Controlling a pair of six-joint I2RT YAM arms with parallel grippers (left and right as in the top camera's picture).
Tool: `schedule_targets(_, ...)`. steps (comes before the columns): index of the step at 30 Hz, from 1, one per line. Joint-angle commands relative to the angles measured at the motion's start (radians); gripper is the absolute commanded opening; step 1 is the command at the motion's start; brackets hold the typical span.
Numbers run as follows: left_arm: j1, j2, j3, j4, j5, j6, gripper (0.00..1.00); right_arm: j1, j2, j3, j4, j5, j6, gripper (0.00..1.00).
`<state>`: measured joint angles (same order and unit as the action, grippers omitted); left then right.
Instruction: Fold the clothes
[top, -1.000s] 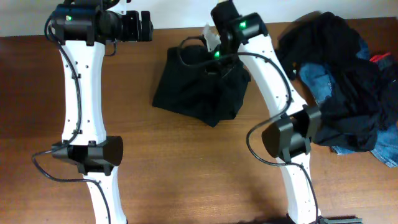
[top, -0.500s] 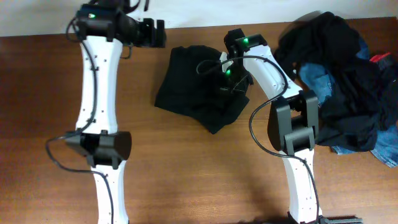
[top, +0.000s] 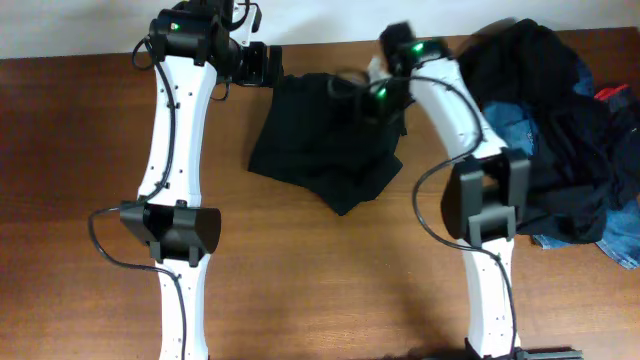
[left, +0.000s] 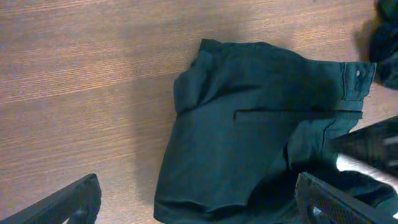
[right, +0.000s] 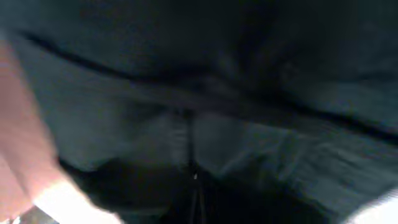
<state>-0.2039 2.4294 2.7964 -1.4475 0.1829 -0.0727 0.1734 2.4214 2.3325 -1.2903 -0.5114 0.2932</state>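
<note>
Evidently for the fold: right hand (top: 372, 97) closed over the middle of black garment (top: 320, 140), grip unconfirmed; left hand (top: 262, 62) wide, poised opposite.

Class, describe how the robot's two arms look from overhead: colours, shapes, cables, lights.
The left arm and right arm have slim white links joined by chunky black joint housings. Thin black cables loop beside each. Small green lights glow near the wrists. The left gripper's fingers are black.
</note>
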Motion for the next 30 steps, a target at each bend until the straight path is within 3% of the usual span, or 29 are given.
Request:
schedule_targets(1,-0.001,0.01,-0.002,-0.005,0.011,-0.01,0.99,-0.055,-0.101,0.102,-0.032,-0.02,0.048,0.04)
schedule_targets(9,-0.007,0.01,-0.002,-0.007,0.024,-0.005,0.99,-0.155,-0.093,0.077,-0.12,0.027,0.063,0.04)
schedule_targets(13,-0.027,0.01,-0.002,-0.006,0.084,0.074,0.99,-0.161,-0.092,0.031,-0.121,0.121,0.043,0.06)
schedule_targets(15,-0.047,0.011,-0.002,-0.005,0.09,0.138,0.99,-0.161,-0.092,0.019,-0.121,0.15,0.021,0.14)
schedule_targets(20,-0.115,0.032,-0.002,0.002,0.073,0.246,0.99,-0.186,-0.103,0.026,-0.119,0.149,0.003,0.6)
schedule_targets(22,-0.143,0.058,-0.002,0.011,0.038,0.247,0.99,-0.212,-0.116,0.026,-0.121,0.146,0.003,0.72)
schedule_targets(27,-0.2,0.134,-0.002,0.028,-0.039,0.247,0.96,-0.302,-0.153,0.026,-0.135,0.116,-0.018,0.78)
schedule_targets(28,-0.207,0.147,-0.002,0.033,-0.041,0.247,0.91,-0.321,-0.16,0.026,-0.14,0.113,-0.024,0.78)
schedule_targets(29,-0.213,0.159,-0.002,0.037,-0.043,0.247,0.79,-0.343,-0.167,0.026,-0.143,0.111,-0.027,0.76)
schedule_targets(30,-0.217,0.166,-0.002,0.041,-0.043,0.247,0.73,-0.362,-0.173,0.026,-0.146,0.111,-0.027,0.7)
